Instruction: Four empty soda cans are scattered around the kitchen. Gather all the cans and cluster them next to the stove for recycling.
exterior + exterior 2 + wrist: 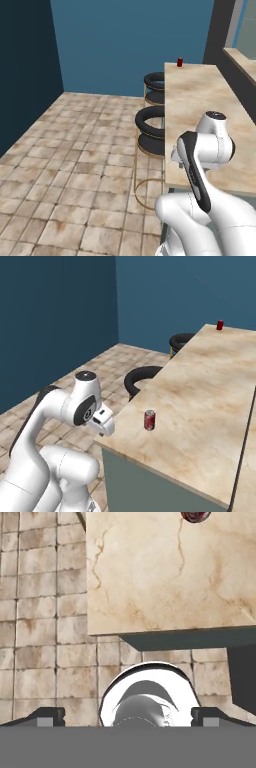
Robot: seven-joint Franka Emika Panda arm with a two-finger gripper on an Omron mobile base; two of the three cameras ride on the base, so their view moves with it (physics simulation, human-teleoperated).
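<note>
My claw hangs spread wide and empty above the marble counter's near corner. A red soda can stands upright near that corner, at twelve o'clock in the hand view. A second red can stands at the counter's far end, beside two black stools.

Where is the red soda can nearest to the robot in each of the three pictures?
Left base view: I cannot see it; the arm covers that part of the counter.
Right base view: near red can, upright on the marble counter, lower centre.
Hand view: at the top edge, right of centre.
Shared landmark: the counter's near corner.
</note>
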